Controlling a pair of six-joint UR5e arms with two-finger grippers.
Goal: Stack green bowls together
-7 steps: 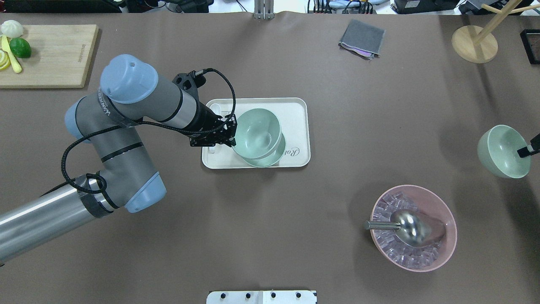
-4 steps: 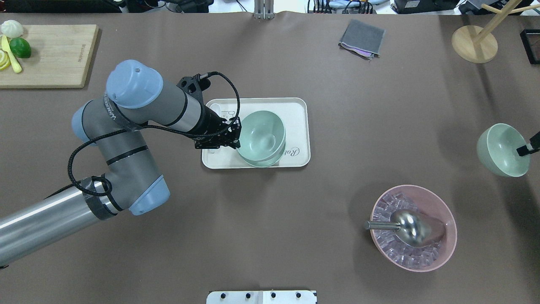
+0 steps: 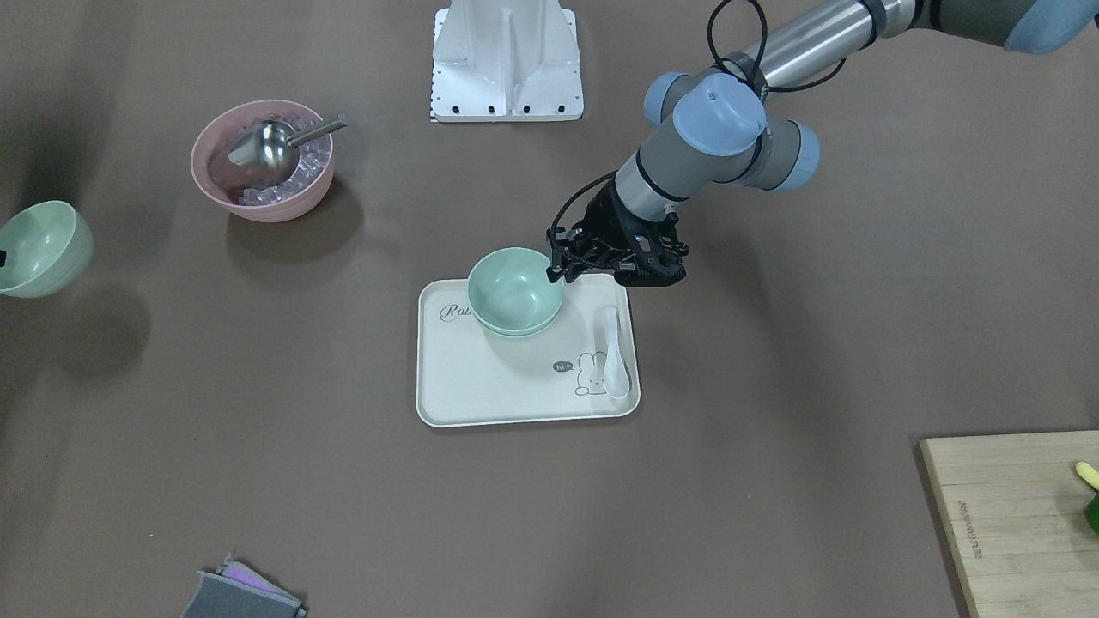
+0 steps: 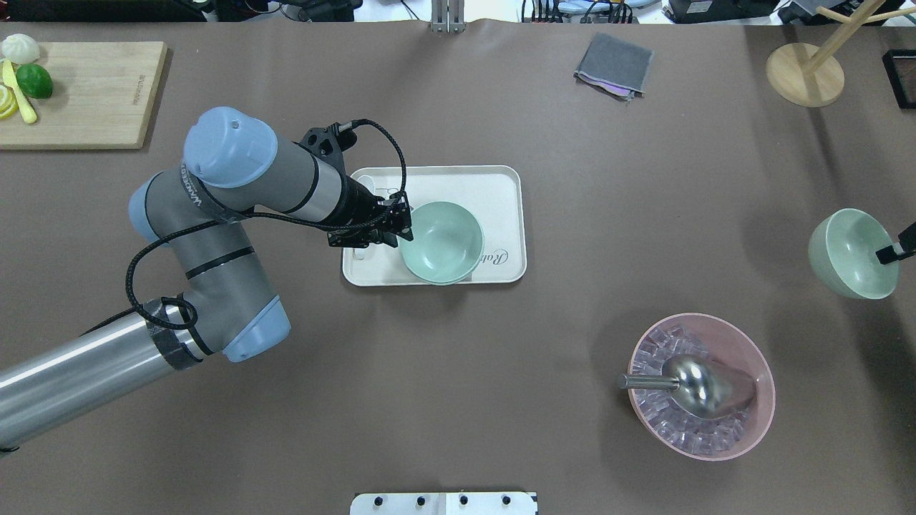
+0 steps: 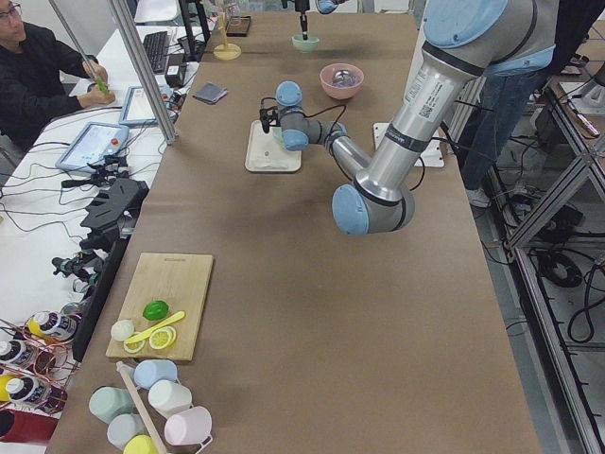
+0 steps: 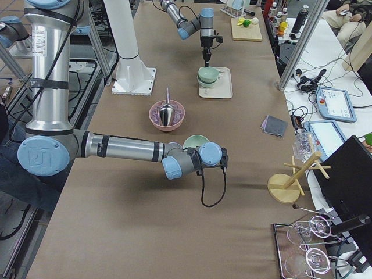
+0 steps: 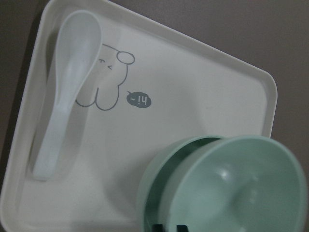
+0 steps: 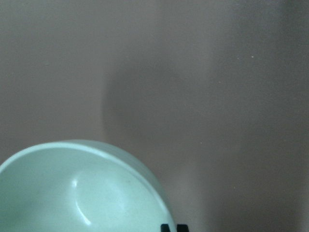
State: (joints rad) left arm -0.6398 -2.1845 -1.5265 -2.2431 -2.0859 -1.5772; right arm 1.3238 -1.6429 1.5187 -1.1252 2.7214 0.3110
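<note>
Two pale green bowls sit nested on the white tray point(image 4: 501, 187). The upper bowl point(image 4: 442, 242) rests a little askew inside the lower bowl point(image 3: 515, 330). My left gripper point(image 4: 403, 223) is opening on the upper bowl's rim at its left side. The left wrist view shows the upper bowl point(image 7: 241, 188) inside the lower one point(image 7: 146, 186). The third green bowl point(image 4: 849, 254) hangs tilted above the table at the far right. My right gripper point(image 4: 889, 254) is shut on its rim. That bowl also shows in the right wrist view point(image 8: 77, 193).
A white spoon point(image 3: 615, 354) lies on the tray beside the bowls. A pink bowl point(image 4: 744, 429) with ice and a metal scoop point(image 4: 690, 385) stands front right. A cutting board point(image 4: 86, 93) with fruit is far left, a grey cloth point(image 4: 614, 66) and wooden stand point(image 4: 804, 74) at the back.
My left gripper has lowered the held green bowl down into the bowl on the tray, so the two now sit nested. The right gripper's bowl has shifted only slightly.
</note>
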